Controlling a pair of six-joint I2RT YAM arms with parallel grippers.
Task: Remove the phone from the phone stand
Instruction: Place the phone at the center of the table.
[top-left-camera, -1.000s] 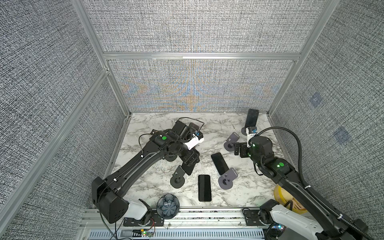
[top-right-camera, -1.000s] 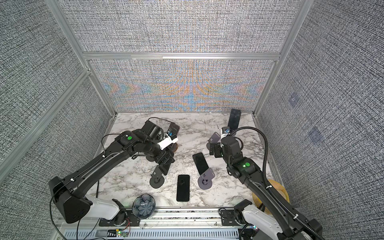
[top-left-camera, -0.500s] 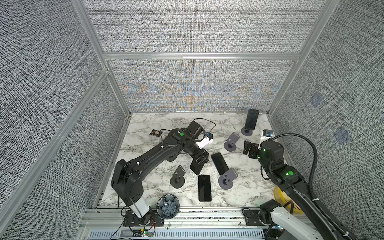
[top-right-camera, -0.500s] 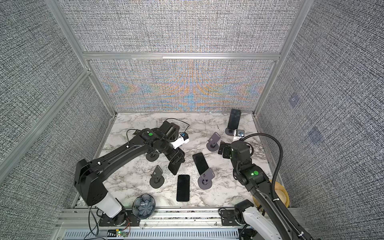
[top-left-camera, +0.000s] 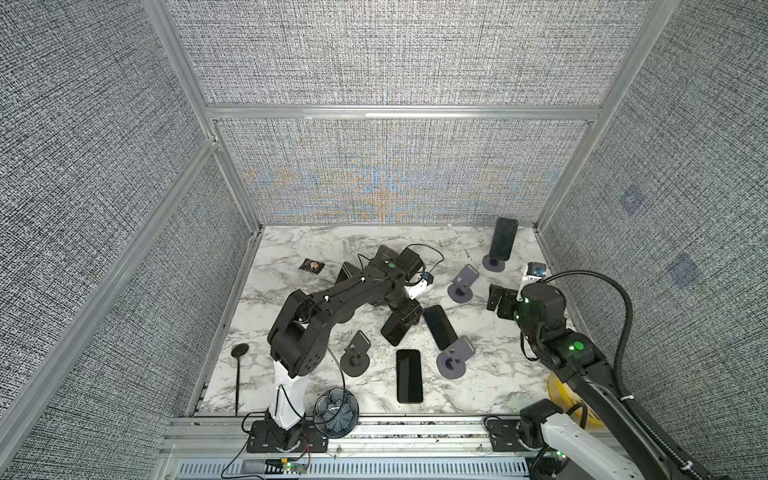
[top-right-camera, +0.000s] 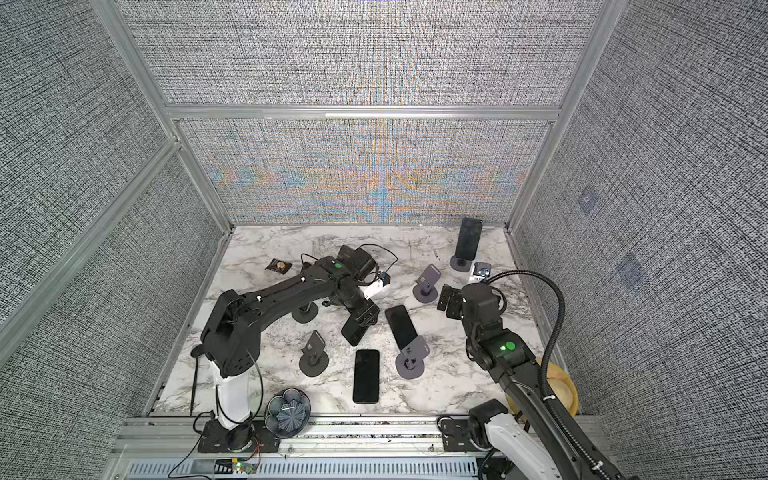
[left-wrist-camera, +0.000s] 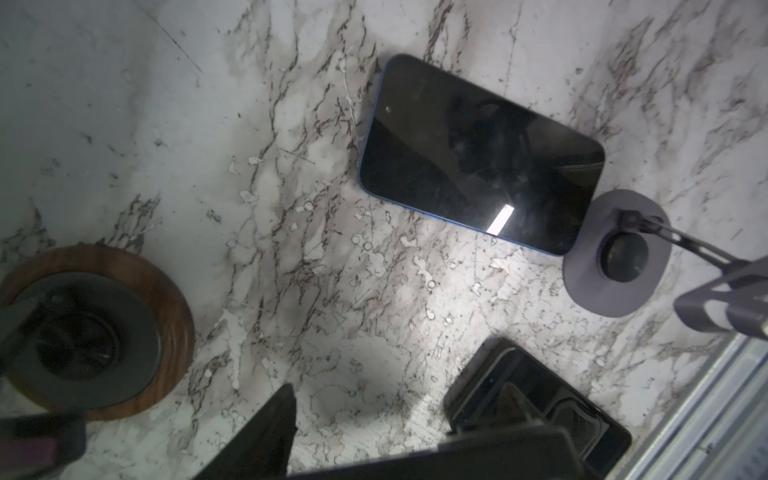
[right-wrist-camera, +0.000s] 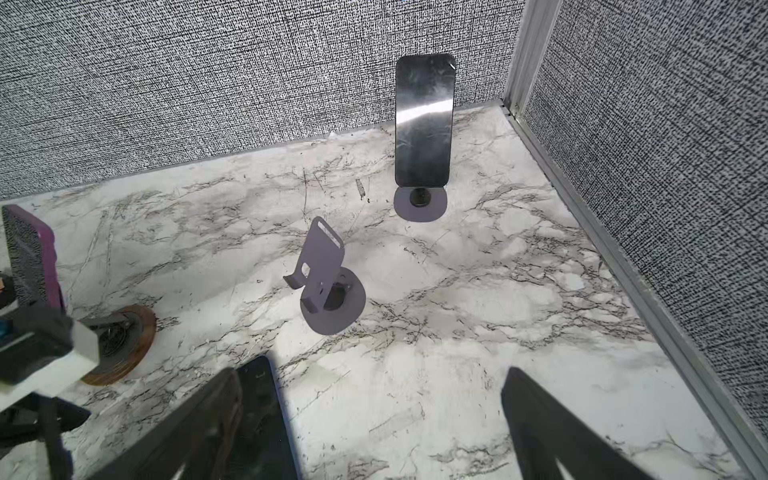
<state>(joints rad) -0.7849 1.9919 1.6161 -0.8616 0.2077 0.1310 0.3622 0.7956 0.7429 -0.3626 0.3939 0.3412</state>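
Left of centre in both top views, the left pincer (top-left-camera: 405, 318) is pressed onto a black phone (top-left-camera: 392, 334). It holds the phone by its upper end, tilted, low over the marble desk (top-left-camera: 478, 386). I cannot tell whether the phone's lower end touches the desk. Just lower left of it stands an empty dark phone stand (top-left-camera: 354, 355). At centre a flat phone (top-left-camera: 409, 376) lies screen up. Beside it a blue-edged phone (left-wrist-camera: 478, 153) also lies flat, one end just beside the base of a grey stand (left-wrist-camera: 619, 259). Right of centre, a second grey stand (top-left-camera: 462, 283) is empty. In the upper right an upright phone (top-left-camera: 503, 237) sits on its corner stand (top-left-camera: 494, 264). Below that, the right pincer (top-left-camera: 500, 302) hovers spread wide, holding nothing.
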